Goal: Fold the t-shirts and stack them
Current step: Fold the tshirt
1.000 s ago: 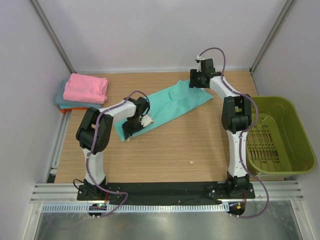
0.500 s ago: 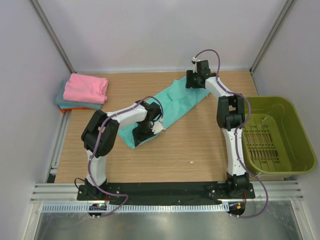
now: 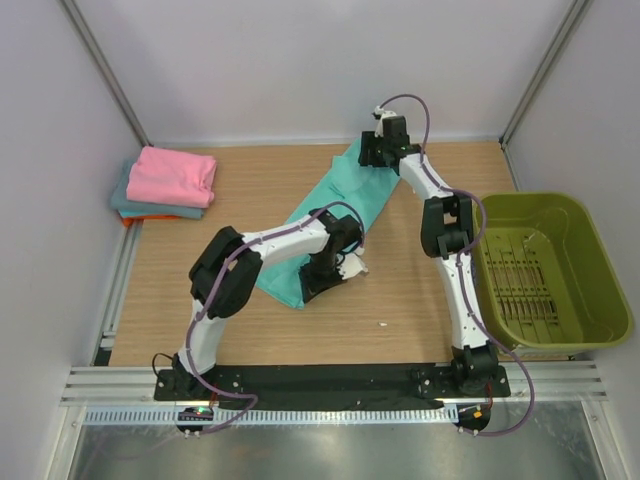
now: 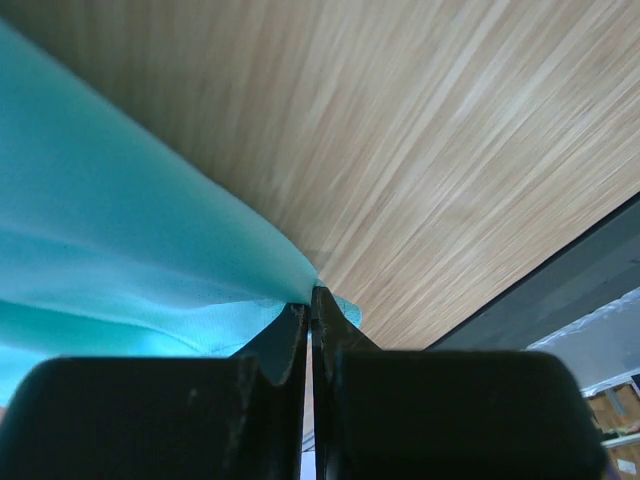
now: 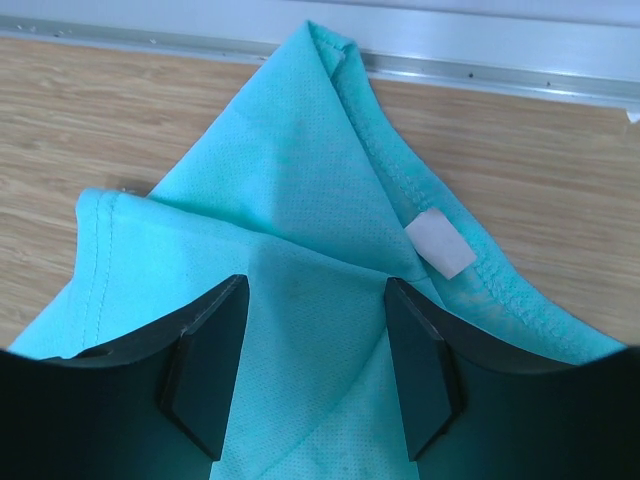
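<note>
Teal t-shirt point(image 3: 330, 205) stretched across counter point(image 3: 420, 300), 7 to 1 o'clock. Left gripper point(image 4: 310, 300) jaws clenched on near corner. Right gripper point(image 5: 315, 285) jaws released, straddling far end. Pin far end, pull low, avoid bunching.

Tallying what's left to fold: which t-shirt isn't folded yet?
The teal-green t-shirt, stretched out across the table; the pink t-shirt lies folded atop the stack at the far left.
</note>
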Robot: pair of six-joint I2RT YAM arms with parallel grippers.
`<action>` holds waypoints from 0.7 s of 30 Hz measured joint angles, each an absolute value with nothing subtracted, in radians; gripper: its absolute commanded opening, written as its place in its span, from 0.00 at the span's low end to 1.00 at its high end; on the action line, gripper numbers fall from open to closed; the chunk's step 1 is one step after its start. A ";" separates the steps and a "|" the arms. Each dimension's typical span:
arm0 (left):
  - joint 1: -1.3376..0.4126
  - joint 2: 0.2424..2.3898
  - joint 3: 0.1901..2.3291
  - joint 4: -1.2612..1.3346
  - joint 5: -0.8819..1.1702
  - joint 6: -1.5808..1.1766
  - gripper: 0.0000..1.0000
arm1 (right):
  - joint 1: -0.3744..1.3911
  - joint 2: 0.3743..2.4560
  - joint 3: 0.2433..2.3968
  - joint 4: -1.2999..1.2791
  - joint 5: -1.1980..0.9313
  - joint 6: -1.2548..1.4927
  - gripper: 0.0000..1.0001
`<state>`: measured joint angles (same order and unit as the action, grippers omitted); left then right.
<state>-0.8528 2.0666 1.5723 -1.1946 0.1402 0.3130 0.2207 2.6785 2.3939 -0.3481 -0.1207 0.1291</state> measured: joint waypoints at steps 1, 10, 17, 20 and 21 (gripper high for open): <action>-0.868 2.082 1.583 -1.195 0.147 0.308 0.00 | 0.222 2.685 2.403 -0.344 -0.123 0.133 0.63; -0.957 2.181 1.666 -1.188 0.181 0.263 0.00 | 0.242 2.709 2.436 -0.321 -0.140 0.153 0.64; -0.964 2.191 1.715 -1.188 0.186 0.241 0.00 | 0.247 2.633 2.337 -0.335 -0.108 0.157 0.67; -0.963 2.191 1.721 -1.192 0.186 0.239 0.00 | 0.237 2.552 2.258 -0.361 -0.101 0.157 0.67; -0.963 2.191 1.723 -1.194 0.186 0.238 0.00 | 0.231 2.524 2.236 -0.369 -0.099 0.157 0.67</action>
